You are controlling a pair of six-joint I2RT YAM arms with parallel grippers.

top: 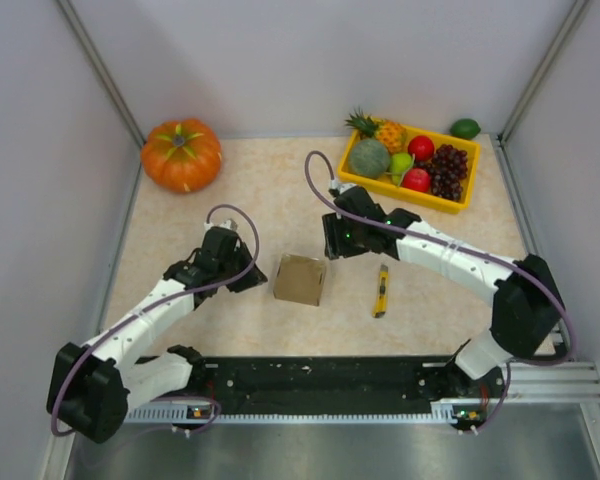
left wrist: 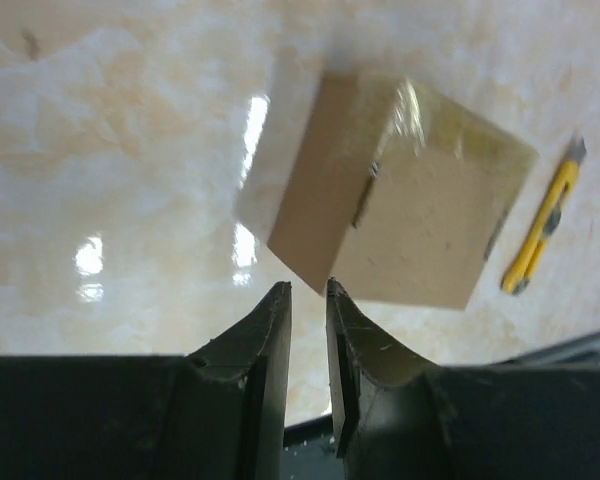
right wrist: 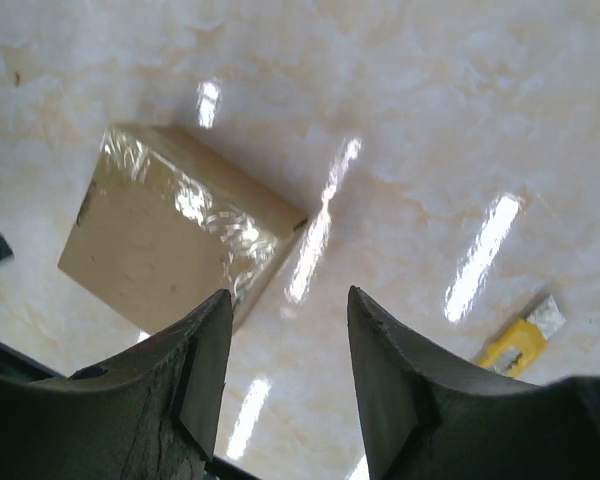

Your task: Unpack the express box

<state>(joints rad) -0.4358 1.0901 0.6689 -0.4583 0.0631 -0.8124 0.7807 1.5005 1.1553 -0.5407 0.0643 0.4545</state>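
Note:
The express box [top: 300,280] is a small brown carton sealed with clear tape, standing closed mid-table. It also shows in the left wrist view [left wrist: 410,210] and the right wrist view [right wrist: 170,240]. My left gripper [top: 257,280] sits just left of the box; its jaws [left wrist: 305,288] are nearly together with only a narrow gap and hold nothing. My right gripper [top: 332,250] hovers just behind the box's far right corner. It is open and empty [right wrist: 288,292], with the box to its left.
A yellow utility knife [top: 381,290] lies right of the box and shows in both wrist views [left wrist: 545,225] [right wrist: 515,345]. An orange pumpkin [top: 182,154] stands back left. A yellow tray [top: 435,200] of fruit is back right, a lime [top: 465,128] behind it. Walls enclose the table.

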